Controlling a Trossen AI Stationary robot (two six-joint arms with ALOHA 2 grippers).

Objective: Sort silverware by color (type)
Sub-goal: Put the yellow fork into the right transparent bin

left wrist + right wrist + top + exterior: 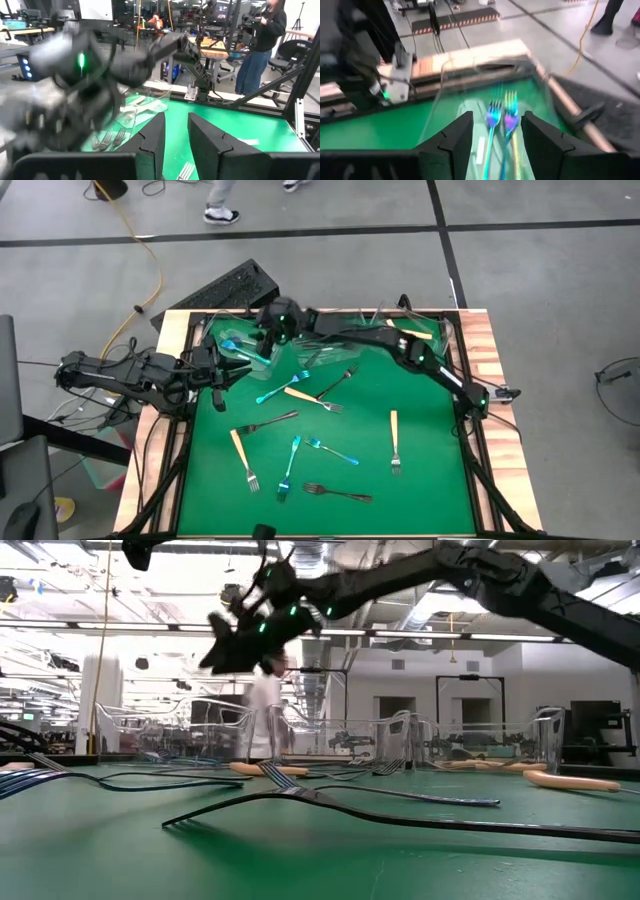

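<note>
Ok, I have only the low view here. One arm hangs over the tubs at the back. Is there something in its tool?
Observer: No. That is the right tool, and it is open and empty. Two blue forks lie in the clear tub under it.
Operator: And where is the left tool?
Observer: The left tool waits at the left edge of the green mat, open, with nothing between its fingers.
Operator: How many cream forks are on the mat?
Observer: Three cream-handled forks lie on the mat, apart from each other.
</note>
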